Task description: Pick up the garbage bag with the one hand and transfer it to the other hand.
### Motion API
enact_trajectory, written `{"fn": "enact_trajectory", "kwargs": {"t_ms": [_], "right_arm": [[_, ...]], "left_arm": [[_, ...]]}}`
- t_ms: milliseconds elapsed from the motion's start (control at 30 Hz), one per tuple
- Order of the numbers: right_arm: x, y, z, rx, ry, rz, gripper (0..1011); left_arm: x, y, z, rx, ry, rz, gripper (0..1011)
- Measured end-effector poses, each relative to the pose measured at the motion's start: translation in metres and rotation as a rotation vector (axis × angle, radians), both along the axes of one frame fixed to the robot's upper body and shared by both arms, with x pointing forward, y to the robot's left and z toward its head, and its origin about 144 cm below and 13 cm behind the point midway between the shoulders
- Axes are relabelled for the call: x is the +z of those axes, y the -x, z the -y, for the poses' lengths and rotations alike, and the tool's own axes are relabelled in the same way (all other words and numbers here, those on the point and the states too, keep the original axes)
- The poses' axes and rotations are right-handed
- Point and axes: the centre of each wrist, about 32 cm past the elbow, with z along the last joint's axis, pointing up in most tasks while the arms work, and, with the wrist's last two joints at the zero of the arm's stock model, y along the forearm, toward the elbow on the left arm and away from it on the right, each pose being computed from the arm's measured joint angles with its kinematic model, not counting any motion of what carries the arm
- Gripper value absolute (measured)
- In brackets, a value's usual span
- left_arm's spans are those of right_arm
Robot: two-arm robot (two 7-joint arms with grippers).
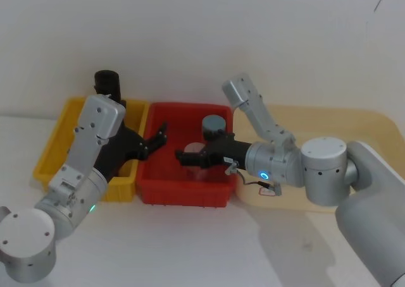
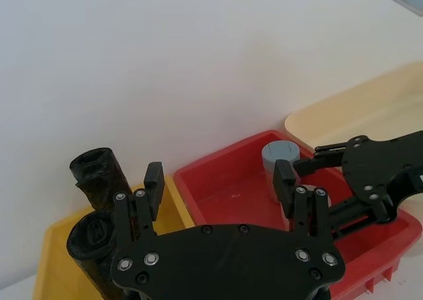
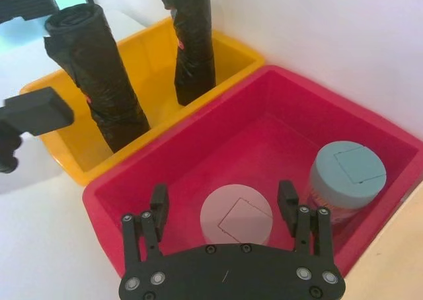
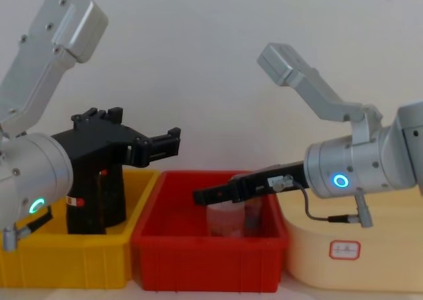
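The left gripper [image 1: 154, 140], on the arm with the green ring, hangs over the wall shared by the yellow bin [image 1: 57, 141] and the red bin [image 1: 183, 195]. Its jaws are spread and hold nothing.

Two black rolls stand upright in the yellow bin, apart from each other. The far garbage bag [image 3: 193, 42] is at the bin's far wall. The near garbage bag [image 3: 99, 75] stands just left of the left gripper, and neither finger touches it. In the chest view the near roll sits behind and below that gripper's black body.

The right gripper [image 3: 223, 194], on the arm with the blue ring, reaches leftward into the red bin. Its jaws are spread, one finger on each side of the white-lidded jar [image 3: 236, 215], which stands below and between them. Whether the fingers touch it cannot be told.

A blue-lidded jar [image 3: 347, 174] stands just beside the white-lidded one, toward the far right corner of the red bin. A tan tray [image 1: 354, 119] lies to the right of the red bin on the white surface [image 1: 190, 249].
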Motion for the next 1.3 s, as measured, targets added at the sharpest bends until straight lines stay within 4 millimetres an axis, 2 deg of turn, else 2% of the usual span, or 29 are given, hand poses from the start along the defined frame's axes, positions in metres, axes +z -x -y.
{"fn": "enact_trajectory", "kwargs": {"t_ms": [900, 1133, 1300], "right_arm": [[-0.014, -0.014, 0.005, 0.007, 0.003, -0.054, 1000], [-0.015, -0.015, 0.006, 0.009, 0.001, -0.054, 872], [-0.016, -0.015, 0.007, 0.01, 0.0, -0.055, 710]], "left_arm": [[0.0, 0.0, 0.0, 0.0, 0.0, 0.0, 1001], [0.0, 0.0, 0.0, 0.0, 0.0, 0.0, 1002], [0.0, 0.0, 0.0, 0.0, 0.0, 0.0, 1002]]}}
